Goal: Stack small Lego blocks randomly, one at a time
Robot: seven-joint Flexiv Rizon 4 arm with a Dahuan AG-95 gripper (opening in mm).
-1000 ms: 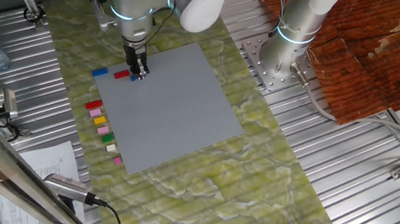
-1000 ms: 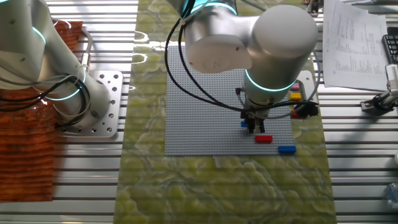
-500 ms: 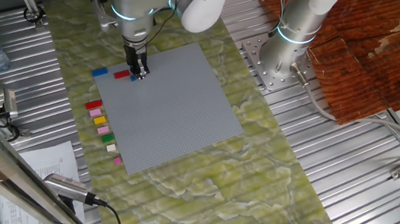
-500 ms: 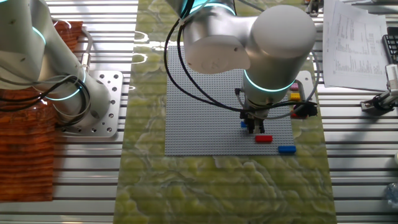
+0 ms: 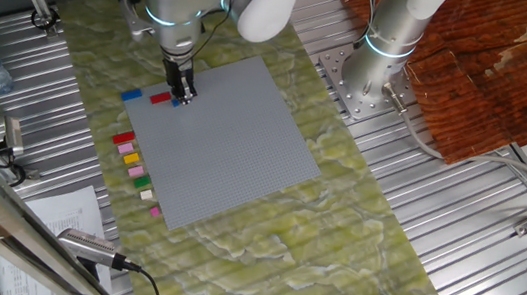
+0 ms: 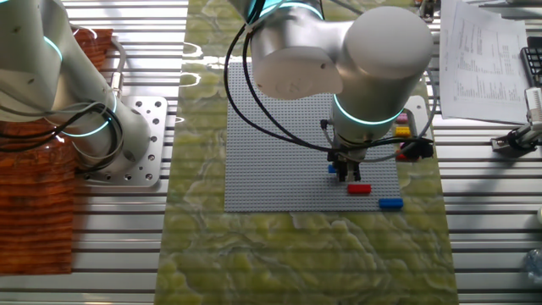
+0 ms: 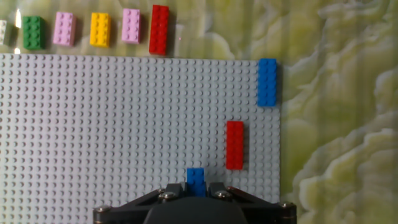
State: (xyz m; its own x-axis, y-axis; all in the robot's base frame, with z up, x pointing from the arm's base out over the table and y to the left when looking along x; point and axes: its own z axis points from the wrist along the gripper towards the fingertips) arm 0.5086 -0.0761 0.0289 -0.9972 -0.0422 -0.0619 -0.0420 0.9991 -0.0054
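Gripping: your gripper (image 7: 196,186) is clenching one small blue block (image 7: 195,177).
Blocks: you are seeing ten.
Change: nothing is moving.

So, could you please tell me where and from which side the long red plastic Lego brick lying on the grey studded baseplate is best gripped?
Take the long red plastic Lego brick across its two long side faces, near mid-length, coming straight down from above. It lies flat on the grey studded baseplate with its narrow width probably suiting the gripper, and both long sides look free; the small blue brick sits a few studs away.
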